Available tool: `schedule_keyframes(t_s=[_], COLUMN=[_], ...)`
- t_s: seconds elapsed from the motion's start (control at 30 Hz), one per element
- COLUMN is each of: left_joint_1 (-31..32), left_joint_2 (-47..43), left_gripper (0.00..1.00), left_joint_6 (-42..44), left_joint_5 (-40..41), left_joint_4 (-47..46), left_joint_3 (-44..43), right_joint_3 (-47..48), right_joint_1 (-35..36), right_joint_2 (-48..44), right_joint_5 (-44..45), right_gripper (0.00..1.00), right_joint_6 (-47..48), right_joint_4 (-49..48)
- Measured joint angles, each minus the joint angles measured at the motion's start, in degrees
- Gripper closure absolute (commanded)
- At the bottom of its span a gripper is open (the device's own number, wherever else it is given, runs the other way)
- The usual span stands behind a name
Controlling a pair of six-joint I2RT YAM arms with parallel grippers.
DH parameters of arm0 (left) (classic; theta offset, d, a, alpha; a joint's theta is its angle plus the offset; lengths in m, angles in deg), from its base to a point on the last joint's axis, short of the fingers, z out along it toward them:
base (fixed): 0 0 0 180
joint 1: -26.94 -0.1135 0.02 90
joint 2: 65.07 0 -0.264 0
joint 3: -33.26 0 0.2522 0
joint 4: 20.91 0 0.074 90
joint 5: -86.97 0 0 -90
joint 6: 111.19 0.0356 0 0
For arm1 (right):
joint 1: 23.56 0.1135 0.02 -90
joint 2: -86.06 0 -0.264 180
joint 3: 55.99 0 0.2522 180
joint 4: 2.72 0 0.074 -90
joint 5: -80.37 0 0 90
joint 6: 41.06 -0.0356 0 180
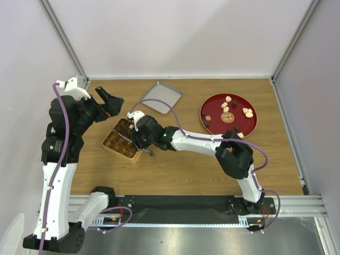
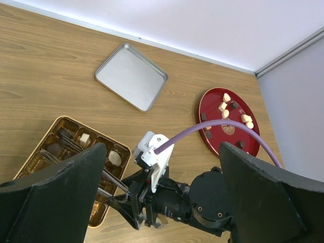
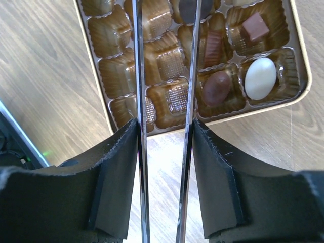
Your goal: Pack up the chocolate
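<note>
The chocolate lies in two places. Several pieces (image 1: 227, 109) sit on the red plate (image 1: 204, 109) at the back right. A few rest in the gold compartment box (image 3: 298, 61), among them a white oval (image 3: 260, 78), a brown oval (image 3: 216, 88) and a cube (image 3: 254, 26). My right gripper (image 3: 164, 126) hangs over the box's near edge, partly open around the thin metal tongs (image 3: 139, 76), whose arms stand apart over the compartments; their tips are out of view. My left gripper (image 1: 109, 101) is open and raised left of the box (image 1: 121, 139), holding nothing.
A square silver tray (image 1: 161, 96) lies behind the box. The red plate (image 2: 202, 109) and the silver tray (image 2: 130, 76) also show in the left wrist view. White walls and metal posts bound the table at the back and sides.
</note>
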Motion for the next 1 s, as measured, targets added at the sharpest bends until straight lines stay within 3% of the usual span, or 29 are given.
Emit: schedule_keyframes(t_s=[0.27, 0.6, 0.7, 0.9, 1.0], left_joint_1=[0.0, 0.0, 0.0, 0.0, 0.0], left_joint_2=[-0.2, -0.2, -0.2, -0.2, -0.2], left_gripper=[0.00, 0.00, 0.00, 0.00, 0.00], left_joint_6=[0.0, 0.0, 0.0, -0.1, -0.1], left_joint_5=[-0.3, -0.9, -1.6, -2.9, -3.1], left_joint_4=[-0.7, -0.9, -1.6, -2.2, -2.4], left_joint_3=[0.2, 0.3, 1.2, 4.0, 4.8], right_joint_3=[-0.2, -9.7, -15.3, -27.6, -30.3], right_joint_1=[0.0, -3.2, -7.8, -23.7, -29.0], right_joint_2=[-2.0, -20.4, -27.7, -40.3, -42.8], right_joint_5=[2.9, 9.0, 11.3, 13.2, 13.0], right_gripper=[0.50, 0.52, 0.52, 0.52, 0.53], right_joint_6=[1.8, 2.0, 1.2, 0.0, 0.4], right_joint_4=[0.5, 4.8, 9.0, 17.4, 19.5])
